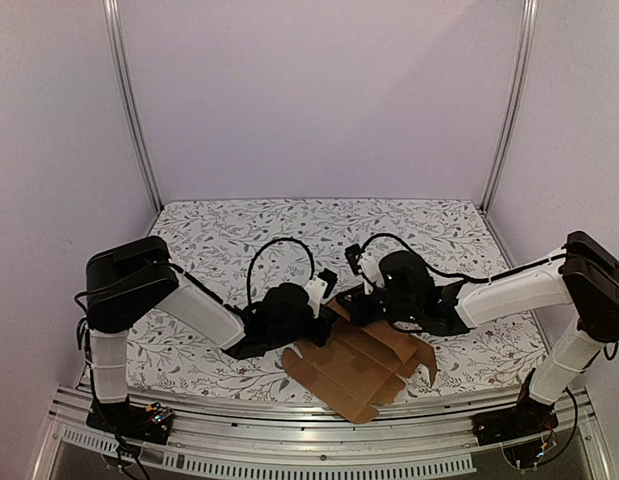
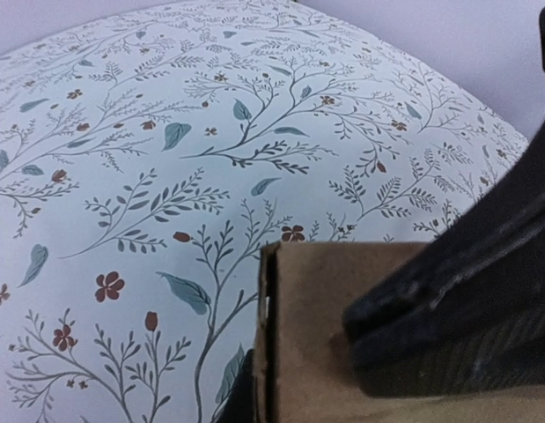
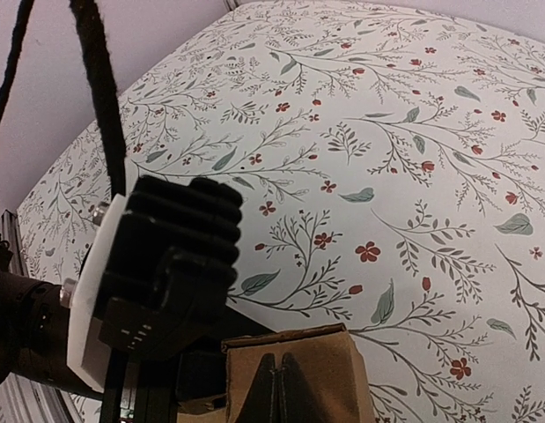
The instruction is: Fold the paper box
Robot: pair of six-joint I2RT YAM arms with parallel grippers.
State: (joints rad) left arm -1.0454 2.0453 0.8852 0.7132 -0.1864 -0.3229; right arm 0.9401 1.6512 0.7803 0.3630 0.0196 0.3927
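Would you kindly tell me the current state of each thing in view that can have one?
paper box: mostly flat and unfolded, one flap lifted between the arms.
left end effector: shut on a paper box flap.
right end effector: shut, tips against the paper box.

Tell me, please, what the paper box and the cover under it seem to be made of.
The paper box looks like plain brown cardboard, matte and unprinted; its cut edge looks layered, so probably corrugated. The table cover seems printed cloth or vinyl, white with leafy sprigs; which, I cannot tell.
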